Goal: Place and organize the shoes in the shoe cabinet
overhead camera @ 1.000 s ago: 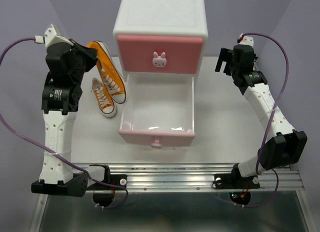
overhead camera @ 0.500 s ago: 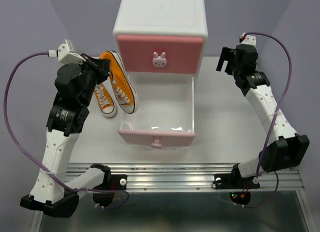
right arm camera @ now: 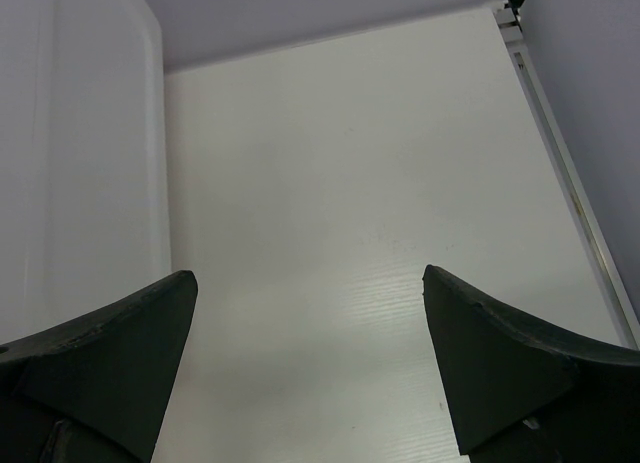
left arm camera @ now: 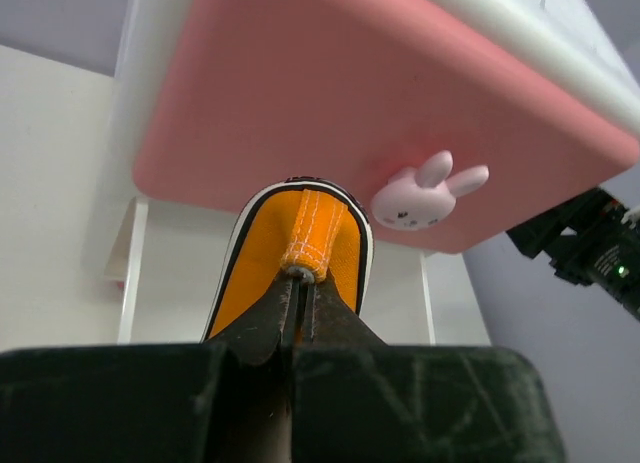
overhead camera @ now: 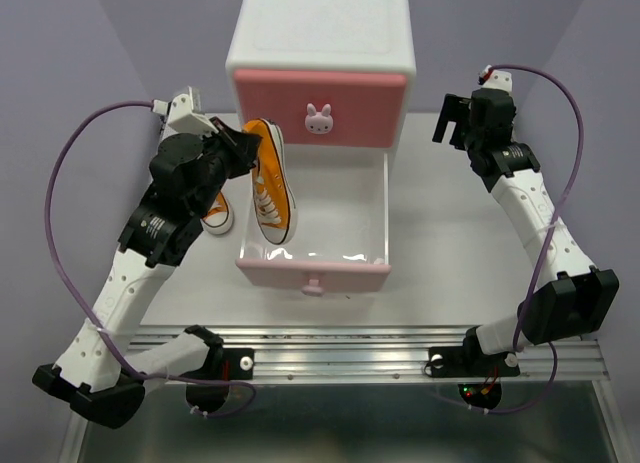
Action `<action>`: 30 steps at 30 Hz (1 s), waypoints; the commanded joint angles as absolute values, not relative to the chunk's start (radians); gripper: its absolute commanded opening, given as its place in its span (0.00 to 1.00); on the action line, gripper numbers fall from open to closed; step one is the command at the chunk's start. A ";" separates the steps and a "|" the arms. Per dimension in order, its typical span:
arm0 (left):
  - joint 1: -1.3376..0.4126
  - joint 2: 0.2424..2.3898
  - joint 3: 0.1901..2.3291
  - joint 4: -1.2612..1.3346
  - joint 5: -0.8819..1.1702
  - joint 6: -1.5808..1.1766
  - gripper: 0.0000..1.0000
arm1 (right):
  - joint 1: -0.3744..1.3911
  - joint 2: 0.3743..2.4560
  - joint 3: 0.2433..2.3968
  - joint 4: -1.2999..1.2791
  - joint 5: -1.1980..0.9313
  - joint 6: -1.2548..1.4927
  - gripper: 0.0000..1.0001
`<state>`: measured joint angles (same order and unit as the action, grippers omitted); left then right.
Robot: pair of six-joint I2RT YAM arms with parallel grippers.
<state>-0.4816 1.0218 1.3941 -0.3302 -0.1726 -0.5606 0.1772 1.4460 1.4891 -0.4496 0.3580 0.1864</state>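
Purple walls are closing in a white table (overhead camera: 440, 253). At its far side the cabinet (overhead camera: 320, 43) is standing with its upper drawer (overhead camera: 320, 105) shut and its lower drawer (overhead camera: 313, 273) open toward the near edge.

The left gripper (overhead camera: 245, 148) is pinching the orange shoe (overhead camera: 272, 188) by the heel tab (left arm camera: 303, 245), its jaws almost fully closed on that thin strip of fabric. In the left wrist view the heel is sitting just left of the bunny knob (left arm camera: 425, 193). The shoe is hanging toe-down over the left part of the open drawer. Whether its toe is touching the drawer floor cannot be told.

The other orange shoe (overhead camera: 215, 215) is lying on the table just left of the drawer, partly hidden by the left arm. No black shoes are showing.

The right gripper (right arm camera: 308, 278) is hovering wide open and empty over bare table, to the right of the cabinet.

The shoe is probably light, with a soft canvas upper that gives under pressure and a firmer rubber sole. Held by the tab alone, it is likely free to swing and twist, so it may be hard to aim. The loose laces could catch on the drawer wall. A hold across the heel collar, or over the sides at mid-length, would probably be steadier.
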 commanded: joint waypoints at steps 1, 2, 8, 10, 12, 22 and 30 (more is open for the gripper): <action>-0.538 1.014 1.373 -0.207 -0.181 -0.523 0.00 | 0.173 1.413 1.482 -0.433 0.354 0.167 1.00; -0.549 1.017 1.368 -0.216 -0.183 -0.517 0.00 | 0.173 1.413 1.477 -0.433 0.354 0.167 1.00; -0.592 1.034 1.307 -0.242 -0.224 -0.511 0.00 | 0.173 1.408 1.462 -0.430 0.353 0.169 1.00; -0.600 1.042 1.286 -0.242 -0.245 -0.518 0.00 | 0.173 1.405 1.454 -0.428 0.353 0.169 1.00; -0.609 1.054 1.272 -0.238 -0.262 -0.520 0.00 | 0.173 1.402 1.451 -0.428 0.353 0.170 1.00; -0.641 1.124 1.190 -0.210 -0.379 -0.534 0.00 | 0.173 1.402 1.433 -0.420 0.356 0.166 1.00; -0.646 1.163 1.140 -0.183 -0.419 -0.566 0.00 | 0.173 1.411 1.427 -0.407 0.367 0.153 1.00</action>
